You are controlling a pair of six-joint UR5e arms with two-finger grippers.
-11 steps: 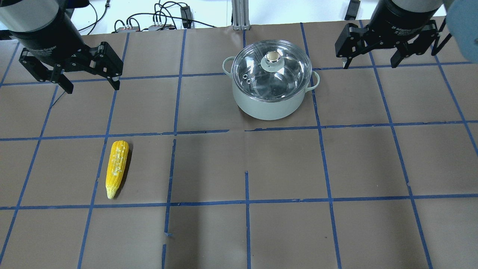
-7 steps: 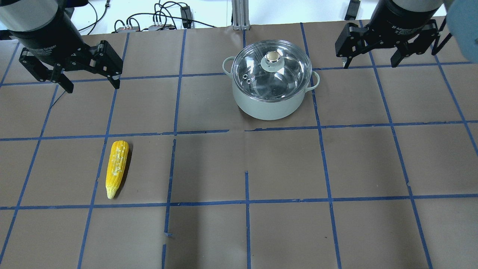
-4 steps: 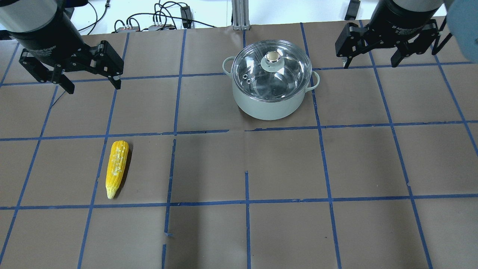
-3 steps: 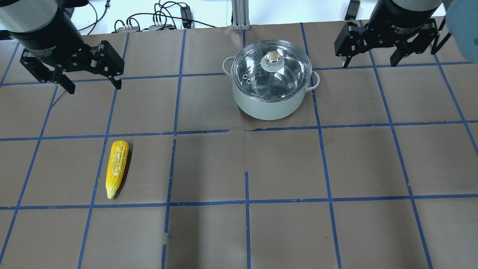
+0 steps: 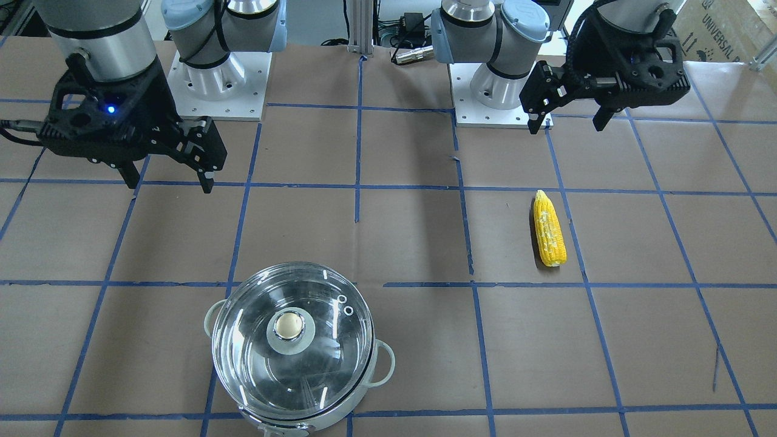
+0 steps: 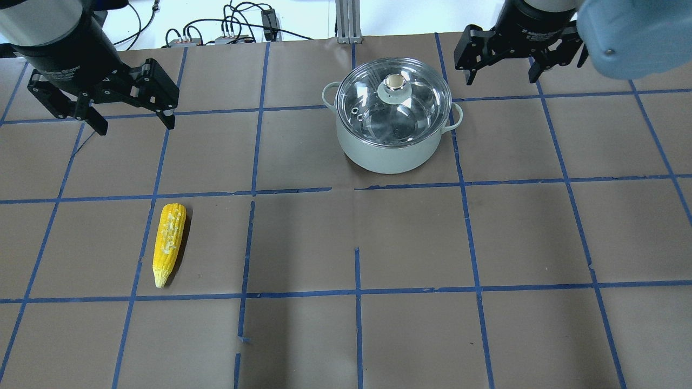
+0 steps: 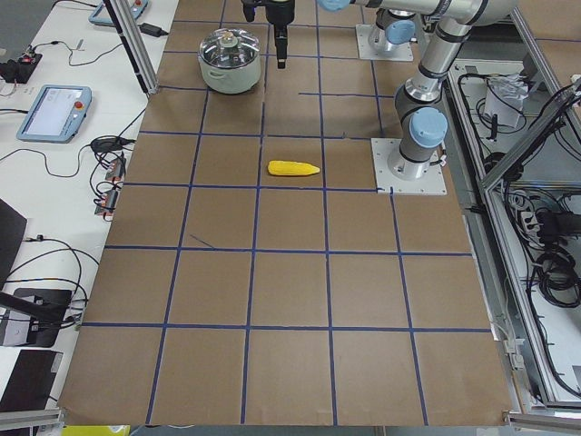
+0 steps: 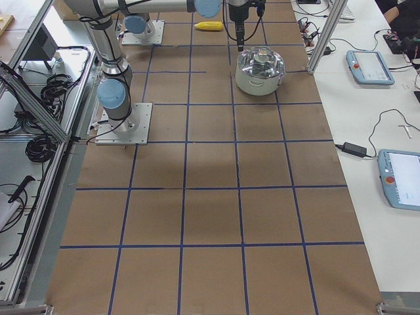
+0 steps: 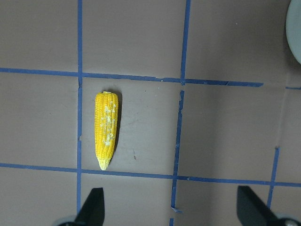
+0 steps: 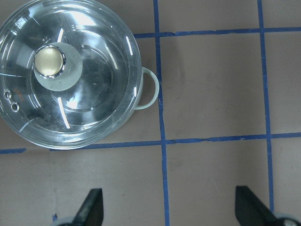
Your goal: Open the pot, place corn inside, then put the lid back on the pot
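Now the right gripper [image 6: 501,80] is shifting toward the lid [image 6: 393,105] — jaws spread, empty — lid removal is starting; left gripper [image 6: 135,125] is hovering, spread too.

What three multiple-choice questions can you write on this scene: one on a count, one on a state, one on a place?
1. How many loop handles has the pot?
A) one
B) two
C) four

2. The lid is:
A) closed on the pot
B) lying beside it
C) leaning on its wall

3. The corn lies:
A) inside the pot
B) on the table, apart from the pot
C) on the lid

Answers:
1 B, one handle shows on each side of the pot.
2 A, the glass covers the whole rim.
3 B, it lies alone in a taped square.
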